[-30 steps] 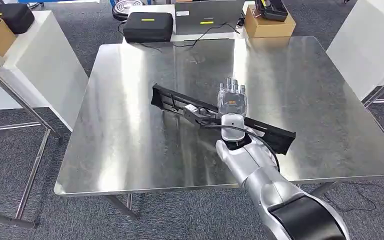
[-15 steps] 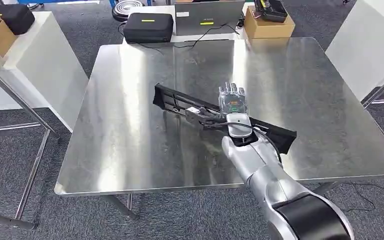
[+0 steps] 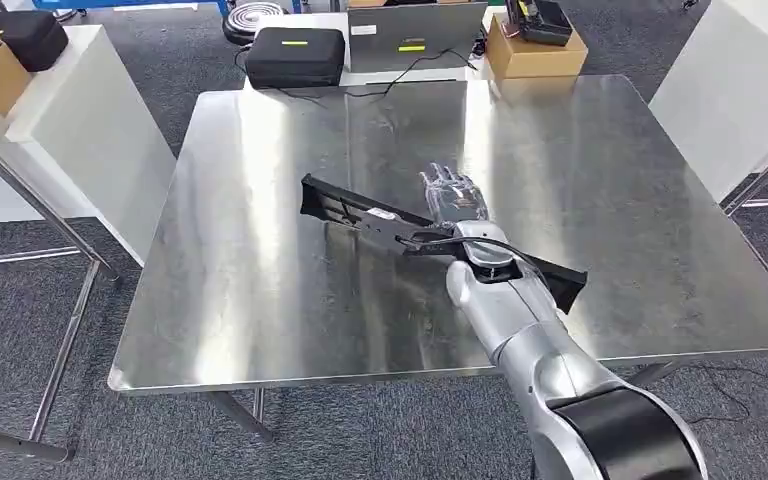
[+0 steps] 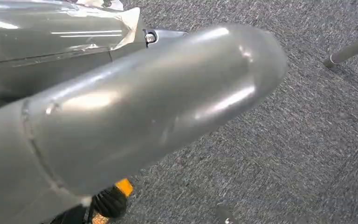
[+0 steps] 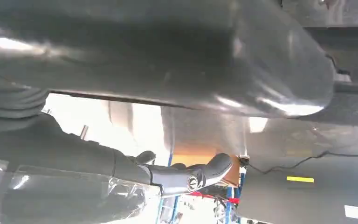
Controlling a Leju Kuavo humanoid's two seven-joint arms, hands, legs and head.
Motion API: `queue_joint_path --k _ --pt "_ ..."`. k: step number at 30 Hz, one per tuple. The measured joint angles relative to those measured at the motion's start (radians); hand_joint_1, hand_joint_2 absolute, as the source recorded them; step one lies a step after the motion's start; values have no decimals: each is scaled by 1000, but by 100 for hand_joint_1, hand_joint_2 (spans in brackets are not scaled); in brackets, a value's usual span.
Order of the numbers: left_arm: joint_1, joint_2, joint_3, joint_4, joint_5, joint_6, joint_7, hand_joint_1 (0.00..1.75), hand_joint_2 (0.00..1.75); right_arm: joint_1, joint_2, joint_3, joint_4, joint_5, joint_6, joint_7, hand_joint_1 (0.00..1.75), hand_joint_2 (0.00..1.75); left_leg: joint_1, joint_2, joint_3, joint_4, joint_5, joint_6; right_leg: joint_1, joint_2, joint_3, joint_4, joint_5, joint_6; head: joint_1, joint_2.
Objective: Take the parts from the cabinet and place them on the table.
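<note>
A long black plastic part (image 3: 350, 208) stands on its long edge on the steel table (image 3: 260, 300), slanting from centre left down toward the front right. My right hand (image 3: 452, 192) hovers just beyond its middle with fingers stretched out and apart, gripping nothing; the wrist crosses over the part and hides a stretch of it. The right wrist view has that hand's thick thumb (image 5: 168, 60) and straight dark fingers (image 5: 186, 177) over the shiny tabletop. In the left wrist view my left hand (image 4: 121, 116) hangs over grey carpet, with the thumb in sight and the fingers hidden.
Behind the table stand a black case (image 3: 296, 53), a laptop (image 3: 415, 35) with a cable trailing onto the steel, and a cardboard box (image 3: 535, 50). A white table (image 3: 80, 110) stands at the left and a white cabinet (image 3: 740, 80) at the right.
My right hand has tipped from upright to leaning left and forward past the part. The part has barely shifted on the table.
</note>
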Motion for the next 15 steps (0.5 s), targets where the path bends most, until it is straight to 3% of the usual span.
queue_joint_path --k 2,7,9,15 --pt "0 0 -1 0 -2 -2 0 0 0 0 0 -3 -1 -6 -55 -29 0 0 0 0 -1 0 0 0 0 0 -1 0 0 0 0 0" --pt "6 2 -21 0 -15 -2 -2 0 0 8 0 -8 -81 -30 -418 -117 0 0 0 0 -2 0 0 0 0 0 -2 0 0 0 0 0" --pt "7 2 -32 0 -22 -5 -3 0 0 31 -3 -11 -180 -20 -451 -145 0 0 0 0 -2 0 0 0 0 0 -2 0 0 0 0 0" --pt "10 5 -58 0 -37 -21 -3 0 0 111 -10 -21 -443 -21 -460 -226 0 0 0 0 -2 0 -1 -1 0 0 -2 0 0 0 0 0"
